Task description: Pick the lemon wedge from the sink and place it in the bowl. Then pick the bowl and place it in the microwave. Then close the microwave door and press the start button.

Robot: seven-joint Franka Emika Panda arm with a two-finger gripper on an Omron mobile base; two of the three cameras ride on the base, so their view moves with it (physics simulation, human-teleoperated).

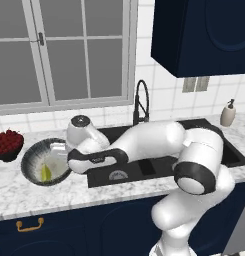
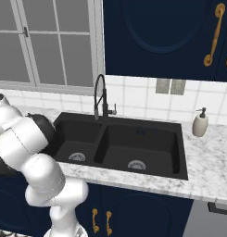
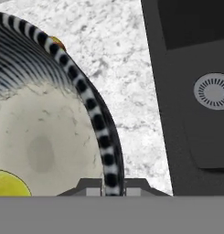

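Bowl (image 1: 46, 162) was held tilted above the marble counter (image 1: 44, 192) just left of the sink (image 1: 159, 150), with the lemon wedge (image 1: 46, 173) lying inside on its pale floor. No writing or brand could be read anywhere. In the hand view, the gripper (image 3: 112, 188) had its fingers drawn close, pinching the bowl's striped rim between them on the side nearest the sink.

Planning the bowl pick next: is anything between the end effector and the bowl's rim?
Nothing visible. The end effector is already shut on the bowl at its rim, one finger each side, with the lemon wedge lying inside.
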